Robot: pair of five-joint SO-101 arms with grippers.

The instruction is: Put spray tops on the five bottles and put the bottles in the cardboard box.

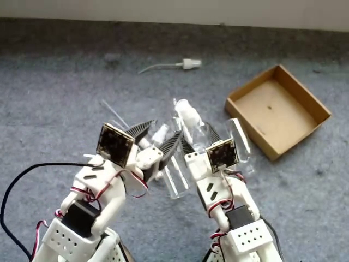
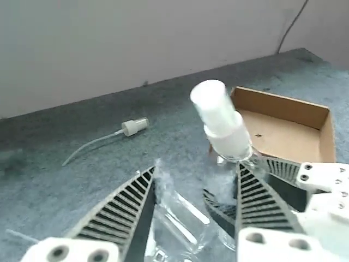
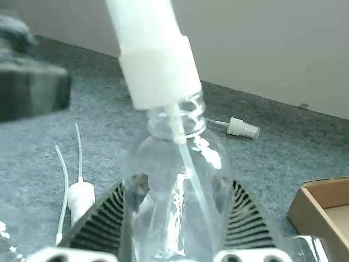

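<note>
My right gripper (image 3: 177,191) is shut on an upright clear bottle (image 3: 174,164). A white spray top (image 3: 155,60) sits tilted on its neck, with the threads showing below and its tube down inside. My left gripper (image 2: 195,172) stands open just beside that bottle (image 2: 232,147), nothing between its fingers, above a clear bottle (image 2: 180,218) lying on the carpet. The cardboard box (image 1: 278,109) lies to the right of both grippers. One loose spray top (image 1: 185,64) lies farther back, and another (image 3: 80,196) lies near the left gripper.
Grey carpet covers the floor, with a wall along the far edge. Two more clear bottles lie flat, one between the arms (image 1: 174,174) and one beside the box (image 1: 240,139). The thin tube (image 1: 114,113) of a spray top lies to the left.
</note>
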